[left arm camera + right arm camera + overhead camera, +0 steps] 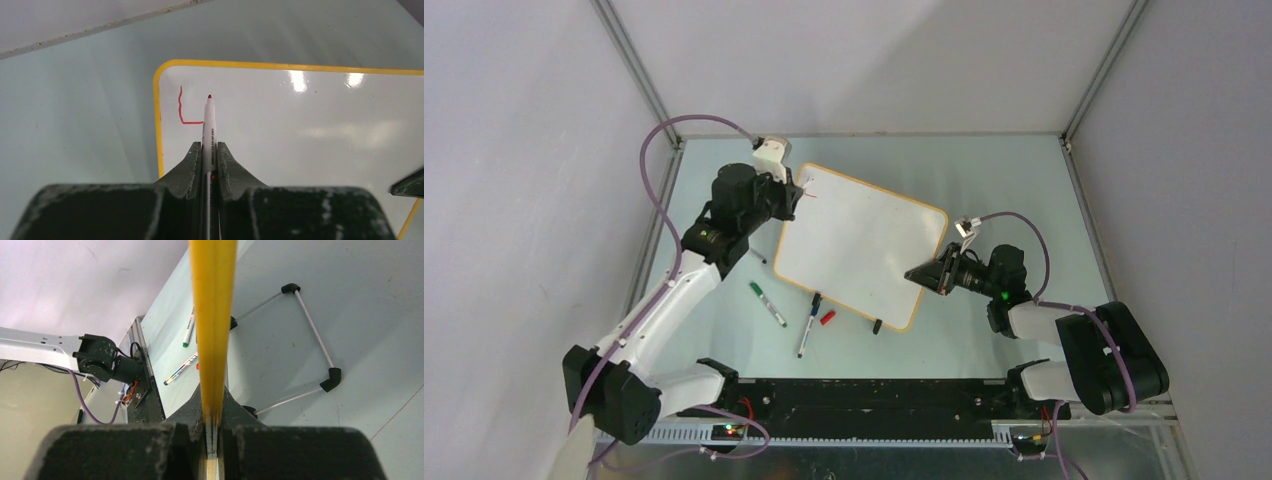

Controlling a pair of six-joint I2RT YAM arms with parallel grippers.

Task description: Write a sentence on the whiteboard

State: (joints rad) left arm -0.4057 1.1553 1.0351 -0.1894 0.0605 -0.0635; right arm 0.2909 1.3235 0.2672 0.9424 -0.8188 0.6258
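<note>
Nearest the arm bases, three loose items lie on the pale blue-green table (984,180): a white marker with a green cap (767,304), a white marker with a dark cap (808,328) and, just beside that one, a small red cap (828,318). Just beyond them is the near edge of the whiteboard (864,240), a rectangular white board with rounded corners and a thin orange-yellow frame, turned at an angle to the table's sides, with a small black clip foot (877,326) at its near corner. The right gripper (214,389) has its jaws pinched tight on the frame at the board's right-hand edge, which its wrist camera sees edge-on as a yellow strip; on the table under the board is a thin grey wire stand with black corner pieces (314,330). At the board's far left corner the left gripper (209,145) is clamped on a white-barrelled red-tipped marker (209,125), the barrel held between the two fingers and the tip pointing out over the white surface. The sentence (182,112) is so far one thin red stroke shaped like an L, close inside the frame at that corner. The marker tip sits just right of the stroke's upright; whether it touches the board cannot be told.
</note>
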